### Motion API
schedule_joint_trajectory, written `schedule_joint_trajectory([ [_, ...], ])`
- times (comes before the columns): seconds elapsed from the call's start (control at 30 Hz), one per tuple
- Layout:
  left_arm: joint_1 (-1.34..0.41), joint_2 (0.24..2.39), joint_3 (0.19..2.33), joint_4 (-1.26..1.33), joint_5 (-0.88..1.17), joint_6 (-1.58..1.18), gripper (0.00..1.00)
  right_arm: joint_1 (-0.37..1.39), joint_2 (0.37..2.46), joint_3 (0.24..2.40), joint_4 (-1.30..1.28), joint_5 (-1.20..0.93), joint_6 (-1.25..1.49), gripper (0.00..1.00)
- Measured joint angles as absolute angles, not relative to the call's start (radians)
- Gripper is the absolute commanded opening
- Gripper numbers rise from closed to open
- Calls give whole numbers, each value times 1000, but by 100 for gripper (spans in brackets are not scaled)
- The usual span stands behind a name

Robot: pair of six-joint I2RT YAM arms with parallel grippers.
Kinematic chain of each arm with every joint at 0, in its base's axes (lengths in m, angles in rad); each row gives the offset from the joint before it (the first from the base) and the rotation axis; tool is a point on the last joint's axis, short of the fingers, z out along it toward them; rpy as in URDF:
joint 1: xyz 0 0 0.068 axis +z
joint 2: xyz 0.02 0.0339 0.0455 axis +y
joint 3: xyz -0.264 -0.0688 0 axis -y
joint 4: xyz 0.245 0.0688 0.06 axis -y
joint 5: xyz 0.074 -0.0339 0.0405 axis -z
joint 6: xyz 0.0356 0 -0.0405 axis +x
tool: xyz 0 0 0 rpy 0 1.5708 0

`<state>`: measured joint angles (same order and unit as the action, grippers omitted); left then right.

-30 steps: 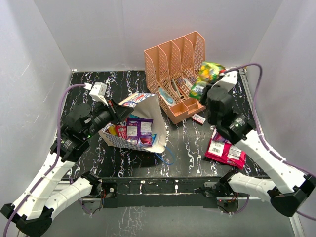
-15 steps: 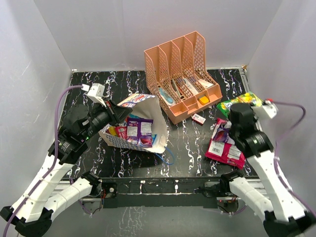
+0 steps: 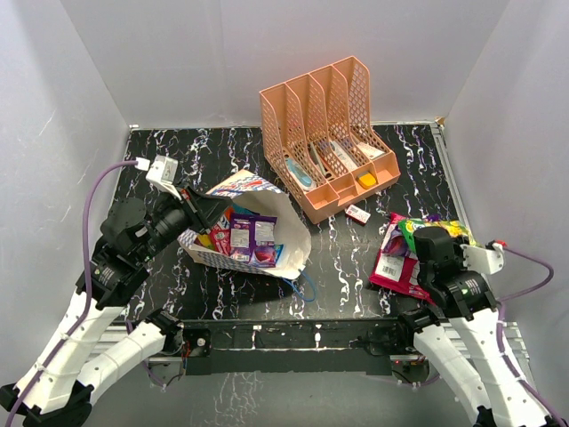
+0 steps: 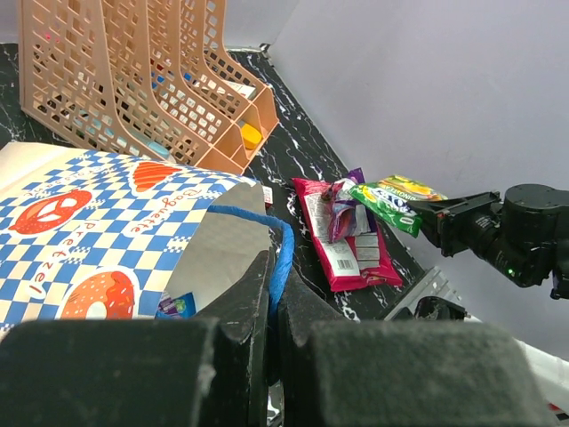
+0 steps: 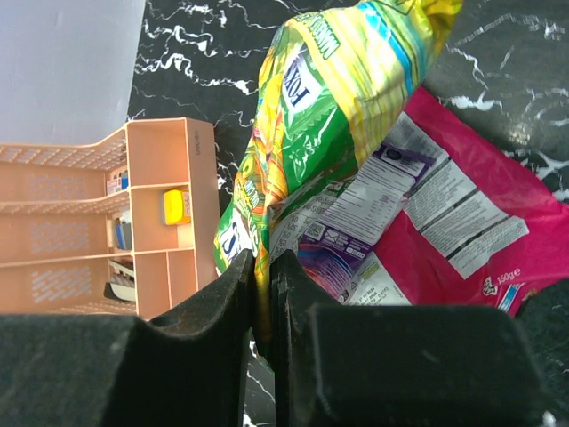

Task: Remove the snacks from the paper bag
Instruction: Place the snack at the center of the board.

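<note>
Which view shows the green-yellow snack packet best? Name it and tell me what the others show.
Right wrist: the green-yellow snack packet fills the frame, its print legible, pinched in the right pincer. Top external shows it small, beside the magenta packet. Left wrist shows it distant and with its printed face in view.

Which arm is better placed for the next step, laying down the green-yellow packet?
Right. Its hand is shut on the green-yellow packet, over the magenta packet. The left hand is shut on the paper bag, at its blue cord.
</note>
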<state>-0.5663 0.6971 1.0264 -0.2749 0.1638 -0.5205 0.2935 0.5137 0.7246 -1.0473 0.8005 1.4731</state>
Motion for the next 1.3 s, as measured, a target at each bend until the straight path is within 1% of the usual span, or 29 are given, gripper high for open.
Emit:
schedule_joint_trajectory([
  [0.27,-566,688,1026,-296,163,-509,0,293,499,558,-1033,720,1668,8],
  [0.47,-566,689,1026,-296,161,-504,0,293,452,480,-1008,677,1769,8],
  [0.57,-566,690,1026,-297,157,-497,0,293,447,445,-991,664,1803,9],
  [0.73,-566,693,1027,-300,156,-494,0,293,471,389,-959,640,1847,19],
  [0.97,-566,699,1026,-299,155,-494,0,293,474,362,-945,621,1861,29],
  [1.13,-566,706,1026,-300,152,-493,0,293,468,362,-947,611,1861,48],
  [1.3,-566,705,1026,-300,142,-483,0,293,444,373,-973,598,1835,64],
])
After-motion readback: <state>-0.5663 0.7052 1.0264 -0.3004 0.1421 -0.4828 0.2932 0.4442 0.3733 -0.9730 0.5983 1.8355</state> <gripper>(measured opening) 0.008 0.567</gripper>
